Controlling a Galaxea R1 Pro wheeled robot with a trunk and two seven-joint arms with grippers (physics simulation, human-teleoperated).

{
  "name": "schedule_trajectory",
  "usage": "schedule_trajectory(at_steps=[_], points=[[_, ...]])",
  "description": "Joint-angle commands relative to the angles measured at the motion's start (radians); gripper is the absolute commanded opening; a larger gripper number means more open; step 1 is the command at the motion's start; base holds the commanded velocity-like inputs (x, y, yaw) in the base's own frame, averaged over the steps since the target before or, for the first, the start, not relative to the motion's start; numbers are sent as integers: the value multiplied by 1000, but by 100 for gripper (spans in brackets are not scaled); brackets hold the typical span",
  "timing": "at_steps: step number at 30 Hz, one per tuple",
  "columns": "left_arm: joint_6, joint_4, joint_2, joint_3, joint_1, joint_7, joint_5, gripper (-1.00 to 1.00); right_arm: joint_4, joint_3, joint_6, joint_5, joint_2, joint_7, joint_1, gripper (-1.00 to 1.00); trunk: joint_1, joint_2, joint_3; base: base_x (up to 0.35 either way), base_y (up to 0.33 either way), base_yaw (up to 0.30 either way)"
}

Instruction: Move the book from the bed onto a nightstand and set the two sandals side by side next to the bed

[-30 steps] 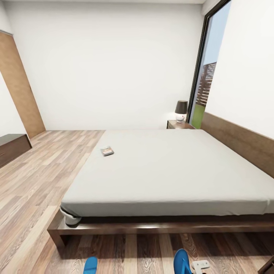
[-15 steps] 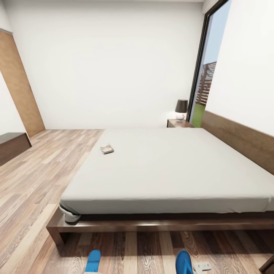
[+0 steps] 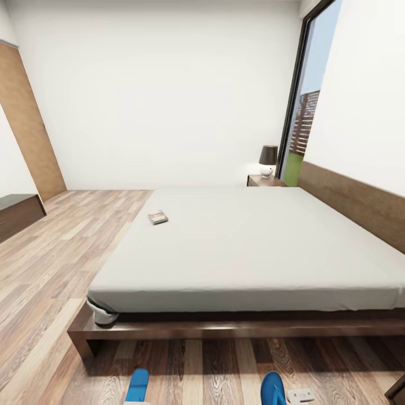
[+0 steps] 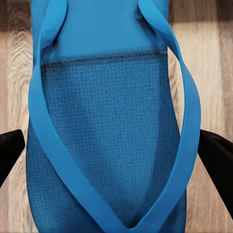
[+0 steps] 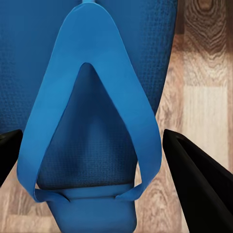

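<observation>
The book (image 3: 158, 217) lies on the pale grey bed (image 3: 247, 247), near its left edge. A dark nightstand (image 3: 263, 180) stands at the far corner by the headboard. The tips of two blue sandals (image 3: 137, 385) (image 3: 273, 388) show low in the head view, above the floor in front of the bed. In the left wrist view one sandal (image 4: 111, 116) sits between the black fingers (image 4: 10, 151) of my left gripper (image 4: 114, 150), which is shut on its edges. My right gripper (image 5: 92, 141) grips the other sandal (image 5: 92, 63) the same way.
A table lamp (image 3: 268, 160) stands on the nightstand. A tall window (image 3: 306, 112) is beyond it. A long low dark cabinet (image 3: 17, 214) lines the left wall, with a wooden door (image 3: 28, 129) behind it. Wood-plank floor (image 3: 62, 253) runs along the bed's left side.
The whole head view has shifted slightly, so the camera has moved; the bed sits a little higher in the picture. Both sandals stay between the fingers.
</observation>
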Motion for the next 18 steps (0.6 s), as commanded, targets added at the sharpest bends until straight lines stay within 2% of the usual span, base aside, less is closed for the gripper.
schedule_trajectory(at_steps=[1,6,11,16,18], points=[[-4,1,0,-9,-1,5,9,-100,1,2,-4,-1,-1,2,-1,-100,4,-8,-4,0,0,0],[-5,0,1,-9,-1,5,9,-100,1,2,-3,-1,-3,3,-1,-100,23,-43,-20,0,0,0],[-7,-1,31,-9,-4,4,9,-100,1,0,-4,-1,-6,3,-1,-100,42,-78,-35,0,0,0],[-9,-2,43,-9,-9,4,9,-100,-11,-1,-5,-1,-7,6,1,-100,61,-113,-51,0,0,0],[-10,-2,46,-9,-13,3,9,-100,-39,-1,-4,-2,-6,8,9,-100,61,-113,-51,0,0,0]])
